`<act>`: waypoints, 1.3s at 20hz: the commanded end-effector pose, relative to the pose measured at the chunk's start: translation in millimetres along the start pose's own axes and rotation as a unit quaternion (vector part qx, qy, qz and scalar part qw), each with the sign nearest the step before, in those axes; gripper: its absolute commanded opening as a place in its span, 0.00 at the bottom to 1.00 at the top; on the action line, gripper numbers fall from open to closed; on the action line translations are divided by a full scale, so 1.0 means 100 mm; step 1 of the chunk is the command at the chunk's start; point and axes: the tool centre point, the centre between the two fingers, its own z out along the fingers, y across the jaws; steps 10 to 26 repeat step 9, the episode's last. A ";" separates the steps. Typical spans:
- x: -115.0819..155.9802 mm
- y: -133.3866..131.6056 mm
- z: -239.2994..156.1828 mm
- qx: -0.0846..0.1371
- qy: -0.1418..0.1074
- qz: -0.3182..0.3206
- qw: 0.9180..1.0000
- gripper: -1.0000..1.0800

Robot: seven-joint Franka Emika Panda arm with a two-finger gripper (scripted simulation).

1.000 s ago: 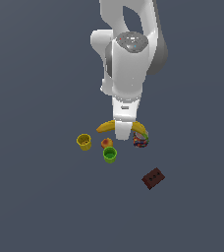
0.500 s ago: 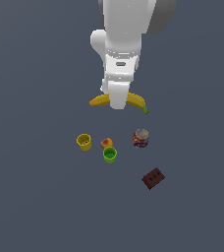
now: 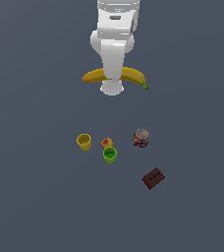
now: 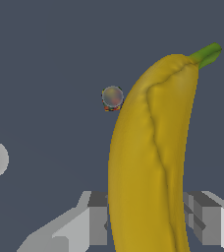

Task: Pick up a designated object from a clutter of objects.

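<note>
The long yellow banana [image 3: 133, 76] with its green stem tip hangs high above the grey floor, crosswise in my gripper [image 3: 112, 86]. In the wrist view the banana [image 4: 148, 162] fills the frame between the two grey fingers [image 4: 97, 219], which are shut on its middle. Far below lies the clutter: a yellow cup [image 3: 84, 141], a green cup [image 3: 110, 154], an orange-red fruit [image 3: 107, 143], a multicoloured can with a silver lid [image 3: 141, 138] and a dark red-brown block with holes [image 3: 153, 178]. The can [image 4: 112, 97] also shows small in the wrist view.
The white arm [image 3: 116, 29] comes down from the top of the exterior view. The small items sit in a loose group on the plain grey floor [image 3: 35, 197], the block a little apart toward the exterior view's right.
The gripper has risen steadily with the banana, from just above the clutter to well above it. The cups, fruit, can and block have not moved.
</note>
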 end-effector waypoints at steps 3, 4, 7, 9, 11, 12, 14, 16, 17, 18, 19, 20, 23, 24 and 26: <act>-0.04 -0.04 -0.20 0.000 0.000 0.000 1.000 0.00; -0.05 -0.05 -0.23 0.000 -0.001 0.000 1.000 0.00; -0.06 -0.05 -0.28 0.000 -0.001 0.001 1.000 0.00; -0.06 -0.05 -0.29 0.000 -0.001 0.001 1.000 0.00; -0.06 -0.05 -0.29 0.000 -0.001 0.001 1.000 0.00; -0.06 -0.05 -0.29 0.000 -0.001 0.001 1.000 0.00; -0.06 -0.05 -0.29 0.000 -0.001 0.001 1.000 0.00; -0.06 -0.05 -0.29 0.000 -0.001 0.001 1.000 0.00; -0.06 -0.05 -0.29 0.000 -0.001 0.001 1.000 0.00; -0.06 -0.05 -0.29 0.000 -0.001 0.001 1.000 0.00; -0.06 -0.05 -0.29 0.000 -0.001 0.001 1.000 0.00; -0.06 -0.05 -0.29 0.000 -0.001 0.001 1.000 0.00; -0.06 -0.05 -0.29 0.000 -0.001 0.001 1.000 0.00; -0.06 -0.05 -0.29 0.000 -0.001 0.001 1.000 0.00; -0.06 -0.05 -0.29 0.000 -0.001 0.001 1.000 0.00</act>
